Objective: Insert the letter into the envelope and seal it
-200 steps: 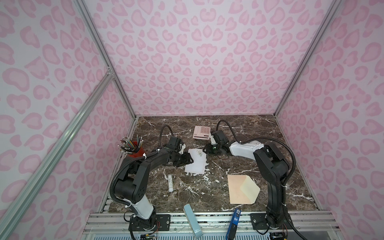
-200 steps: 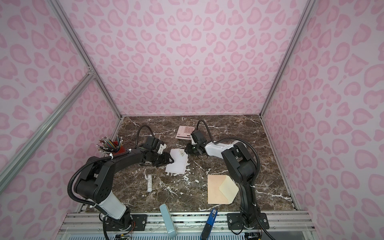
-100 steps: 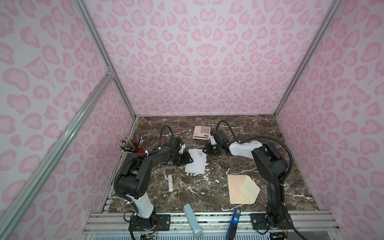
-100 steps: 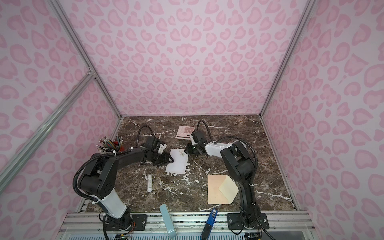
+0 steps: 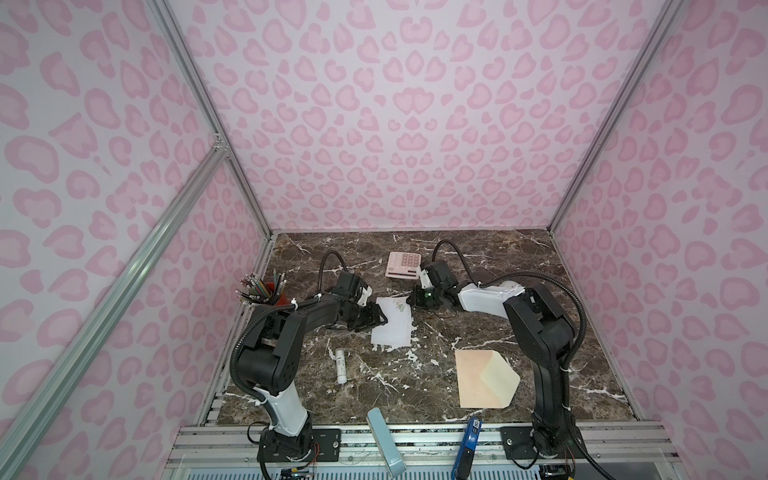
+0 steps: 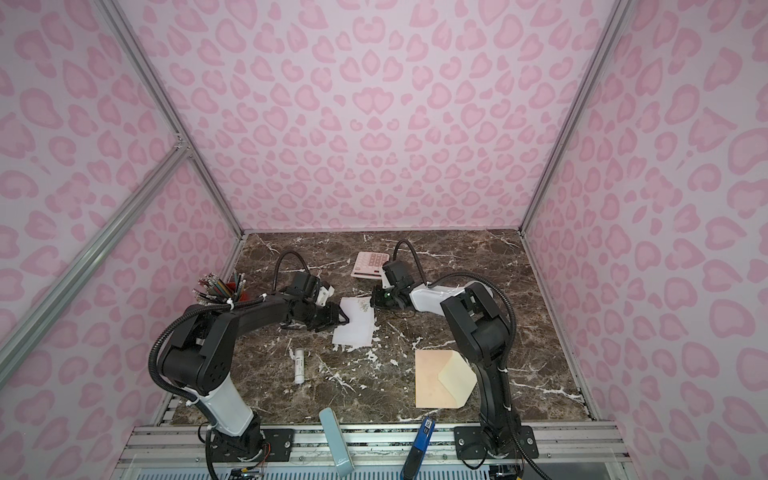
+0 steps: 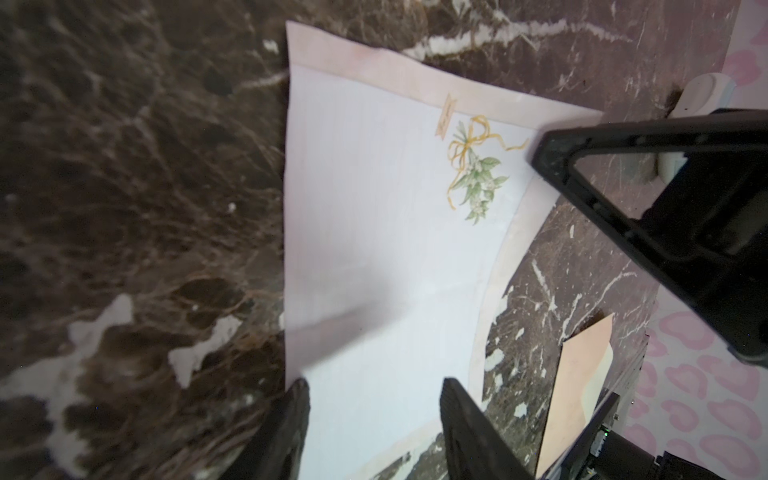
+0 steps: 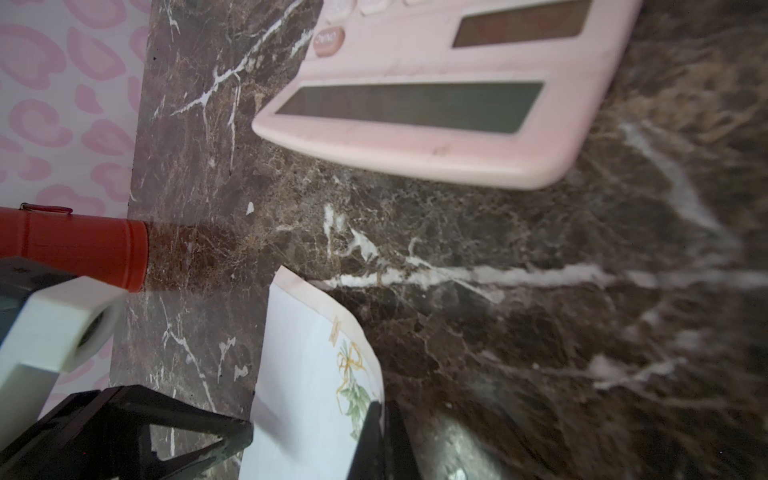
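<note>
The letter (image 5: 392, 322) lies on the bench (image 5: 399, 399), well apart from the open-flapped envelope (image 5: 473, 382), its motif corner pinched by the right end effector (image 8: 380, 411), apparently for lifting, while the left end effector (image 7: 374, 386) stands spread across another edge, probably steadying the sheet.

White letter (image 5: 392, 328), green-yellow floral motif (image 7: 473, 166); peach envelope (image 5: 473, 382); pink calculator (image 5: 402, 264); brown-marble table (image 5: 519, 253).
</note>
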